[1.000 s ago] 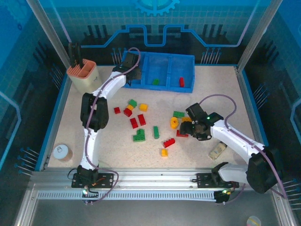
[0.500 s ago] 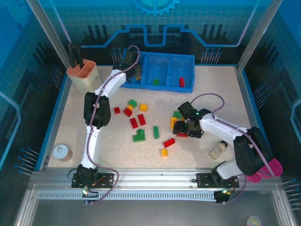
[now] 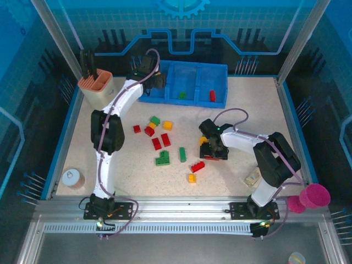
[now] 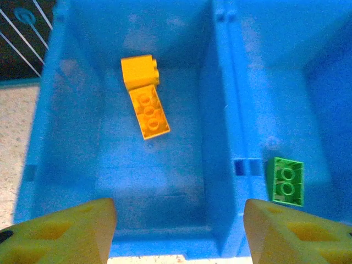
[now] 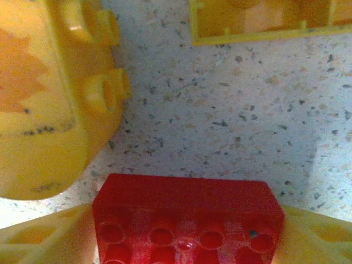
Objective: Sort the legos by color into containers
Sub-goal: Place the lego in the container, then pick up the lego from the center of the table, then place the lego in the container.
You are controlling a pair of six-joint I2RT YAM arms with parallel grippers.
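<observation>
In the left wrist view, the left gripper (image 4: 179, 212) has its 2 yellow fingers (image 4: 66, 234) wide apart with nothing between them, above the near wall of the blue tray (image 4: 225, 126). Ahead of it, in the left compartment, a yellow brick (image 4: 149, 113) lies hollow side up. Its long axis runs from upper left to lower right, and its far end touches a yellow cube (image 4: 140, 71). Past the divider, in the middle compartment, a green brick (image 4: 286, 180) lies hollow side up, its long axis pointing away from the gripper. In the right wrist view, the right gripper (image 5: 187, 220) is closing on a red brick (image 5: 187, 209) resting on the speckled table (image 5: 231, 121). The brick lies crosswise, its long axis running finger to finger, with both short ends facing the pads. A rounded yellow piece (image 5: 49, 93) sits just beside it on the left, and a yellow lego (image 5: 264, 22) lies ahead. From the top external camera, the left gripper hangs over the tray's left compartment at the table's far edge. The right gripper is low, right of centre, with loose legos (image 3: 162, 159) spread to its left.
</observation>
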